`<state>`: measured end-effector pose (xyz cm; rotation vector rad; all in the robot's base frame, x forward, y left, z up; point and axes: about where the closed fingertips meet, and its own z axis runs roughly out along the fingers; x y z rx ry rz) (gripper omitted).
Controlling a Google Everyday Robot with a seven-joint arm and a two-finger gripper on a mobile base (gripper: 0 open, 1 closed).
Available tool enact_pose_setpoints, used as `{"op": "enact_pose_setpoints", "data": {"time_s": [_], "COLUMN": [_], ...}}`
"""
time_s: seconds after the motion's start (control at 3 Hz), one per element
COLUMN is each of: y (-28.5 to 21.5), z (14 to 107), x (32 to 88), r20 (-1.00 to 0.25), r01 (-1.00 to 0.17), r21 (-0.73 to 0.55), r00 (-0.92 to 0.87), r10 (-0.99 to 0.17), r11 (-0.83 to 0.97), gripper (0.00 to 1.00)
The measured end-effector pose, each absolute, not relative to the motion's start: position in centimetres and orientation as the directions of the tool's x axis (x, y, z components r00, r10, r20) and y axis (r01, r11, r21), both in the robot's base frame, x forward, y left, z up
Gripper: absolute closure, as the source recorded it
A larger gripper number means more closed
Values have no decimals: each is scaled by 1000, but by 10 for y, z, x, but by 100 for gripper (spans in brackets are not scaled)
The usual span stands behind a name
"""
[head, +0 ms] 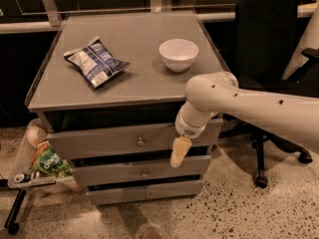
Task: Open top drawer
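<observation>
Gripper (180,152) (grip state cannot be told) hangs beside top drawer (94,143) knob (140,142); best centre on knob, then pull straight.

The wide grey top drawer (99,142) is sitting seemingly slightly ajar, the gripper (177,158) hanging before its right end.

An office, it seems: black swivel chair (264,34) at upper right, speckled floor (234,208) along the bottom, grey drawer cabinet (109,174) mid-frame. The hand (179,152) hangs before the cabinet's front, just right of centre.
</observation>
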<state>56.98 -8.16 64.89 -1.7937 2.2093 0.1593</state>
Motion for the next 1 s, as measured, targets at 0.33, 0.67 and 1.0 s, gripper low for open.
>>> {"op": "enact_pose_setpoints", "data": {"time_s": [0.33,0.67,1.0], "y": [-84,-83,-86], "z": [646,646,653], "x": [540,541,523], "r20": [-286,-286,-286], "r01": [-973,-973,-972], "r21": [-43,-43,-13], "r00": [-205,-205,-220], "r10": [-936,-936,-933], "r11": [226,226,233], "gripper": [0,0,0]}}
